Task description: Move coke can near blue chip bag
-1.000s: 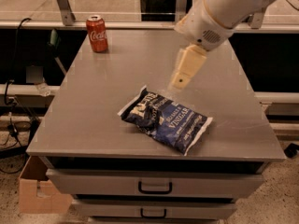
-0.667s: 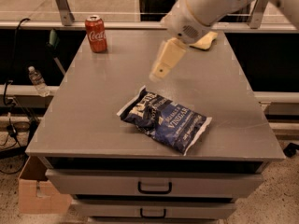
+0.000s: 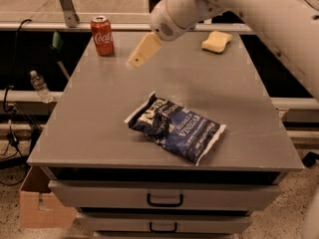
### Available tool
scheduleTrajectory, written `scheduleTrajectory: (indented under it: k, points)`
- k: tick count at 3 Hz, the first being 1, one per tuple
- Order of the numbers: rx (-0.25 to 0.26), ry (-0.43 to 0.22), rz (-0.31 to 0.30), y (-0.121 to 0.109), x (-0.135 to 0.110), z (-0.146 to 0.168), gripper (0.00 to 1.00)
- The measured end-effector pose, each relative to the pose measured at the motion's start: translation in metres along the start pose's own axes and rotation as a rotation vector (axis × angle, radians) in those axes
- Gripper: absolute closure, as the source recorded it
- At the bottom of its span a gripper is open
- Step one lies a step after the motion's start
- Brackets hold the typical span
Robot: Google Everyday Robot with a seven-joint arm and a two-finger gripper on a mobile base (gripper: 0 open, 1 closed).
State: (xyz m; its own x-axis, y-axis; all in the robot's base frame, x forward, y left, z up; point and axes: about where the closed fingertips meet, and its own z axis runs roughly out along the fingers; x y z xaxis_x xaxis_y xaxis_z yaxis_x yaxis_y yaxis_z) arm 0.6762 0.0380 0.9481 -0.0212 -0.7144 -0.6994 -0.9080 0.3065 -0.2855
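Observation:
The red coke can (image 3: 102, 35) stands upright at the far left corner of the grey table (image 3: 89, 128). The dark blue chip bag (image 3: 175, 127) lies flat near the table's front middle, its white ends pointing far left and near right. My gripper (image 3: 137, 59) hangs from the white arm above the table's far middle, a short way right of the can and beyond the bag, touching neither.
A yellow sponge (image 3: 216, 41) lies at the far right of the table. Drawers with dark handles (image 3: 165, 200) sit below the front edge. A water bottle (image 3: 39, 85) and a cardboard box (image 3: 41, 208) are on the left, beside the table.
My gripper and arm have swung left and farther back, from above the bag's right side to near the coke can. The can, bag and sponge have not moved.

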Motion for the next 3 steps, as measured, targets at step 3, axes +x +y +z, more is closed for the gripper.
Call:
scheduleTrajectory:
  k: [3]
  points:
    - [0.014,-0.129,0.101,-0.0241,-0.0213,0.045,0.0]
